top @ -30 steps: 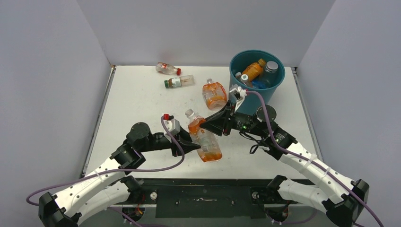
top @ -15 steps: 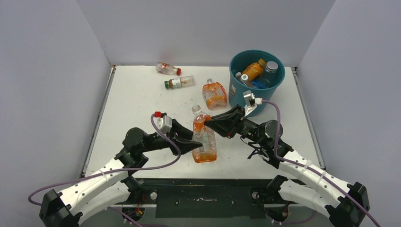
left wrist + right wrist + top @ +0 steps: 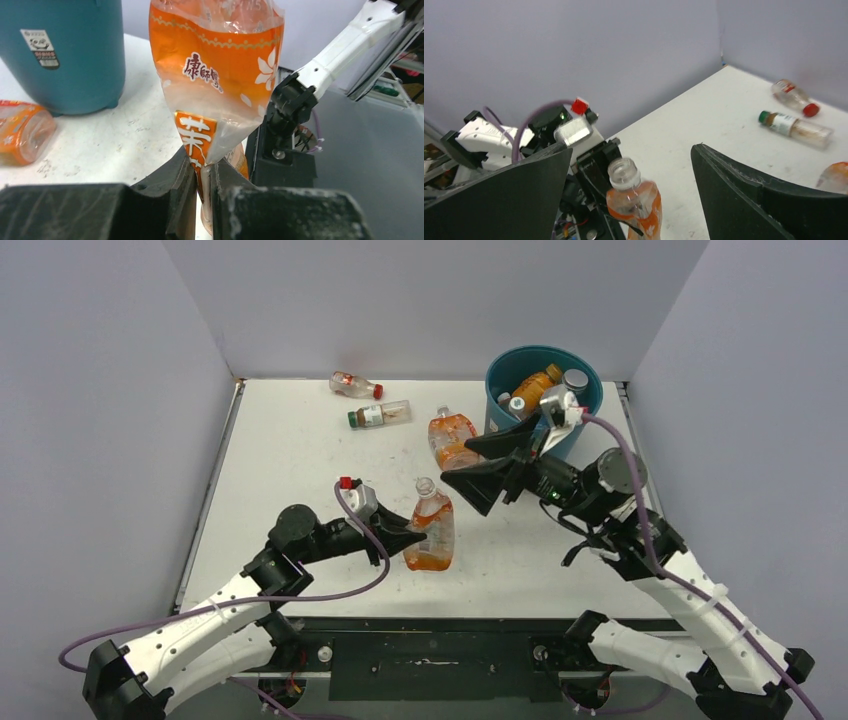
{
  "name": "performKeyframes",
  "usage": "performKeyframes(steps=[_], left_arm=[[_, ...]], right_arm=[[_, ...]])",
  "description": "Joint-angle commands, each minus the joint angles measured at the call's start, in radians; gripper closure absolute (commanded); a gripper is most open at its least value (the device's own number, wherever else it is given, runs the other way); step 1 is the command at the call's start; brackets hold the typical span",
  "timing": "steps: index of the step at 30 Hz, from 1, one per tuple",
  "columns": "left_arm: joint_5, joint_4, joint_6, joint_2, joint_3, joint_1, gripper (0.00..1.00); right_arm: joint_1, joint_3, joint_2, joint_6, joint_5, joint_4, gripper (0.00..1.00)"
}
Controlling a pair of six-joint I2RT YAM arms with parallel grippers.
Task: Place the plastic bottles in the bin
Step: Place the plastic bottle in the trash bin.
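Capless orange-labelled bottle (image 3: 431,532), held upright at the near centre of the desk (image 3: 290,460), its crumpled body pinched between the left fingers (image 3: 172,187). The right fingers (image 3: 485,483), spread wide, hang between this bottle and the bin (image 3: 497,425) at far right, which holds several bottles (image 3: 535,388). Lying at far centre: crushed orange bottle (image 3: 452,440), green-capped bottle (image 3: 380,414), red-capped bottle (image 3: 354,386).

On the table (image 3: 290,470), the bin (image 3: 497,410) stands far right, bottles (image 3: 535,388) inside, a crushed bottle (image 3: 453,440) just left of it.
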Motion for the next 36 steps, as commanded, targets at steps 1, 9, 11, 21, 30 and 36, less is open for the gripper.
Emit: performKeyframes(steps=[1,9,11,21,30,36], left_arm=[[-0.09,-0.111,0.109,-0.01,0.077,-0.007,1.0],[-0.134,-0.147,0.119,0.0,0.087,-0.013,1.0],[-0.137,-0.158,0.118,0.007,0.095,-0.013,1.0],[-0.139,-0.184,0.089,0.03,0.117,-0.018,1.0],[-0.135,-0.165,0.087,0.014,0.106,-0.021,1.0],[-0.135,-0.155,0.082,0.008,0.1,-0.021,1.0]], right_arm=[[0.005,0.279,0.116,-0.208,0.113,-0.384,0.03],[0.049,0.496,0.297,-0.291,0.187,-0.63,0.13],[0.095,0.49,0.312,-0.293,0.236,-0.636,0.12],[0.313,0.471,0.353,-0.284,0.545,-0.606,0.3],[0.319,0.428,0.357,-0.265,0.579,-0.585,0.62],[0.319,0.415,0.372,-0.248,0.573,-0.592,0.56]])
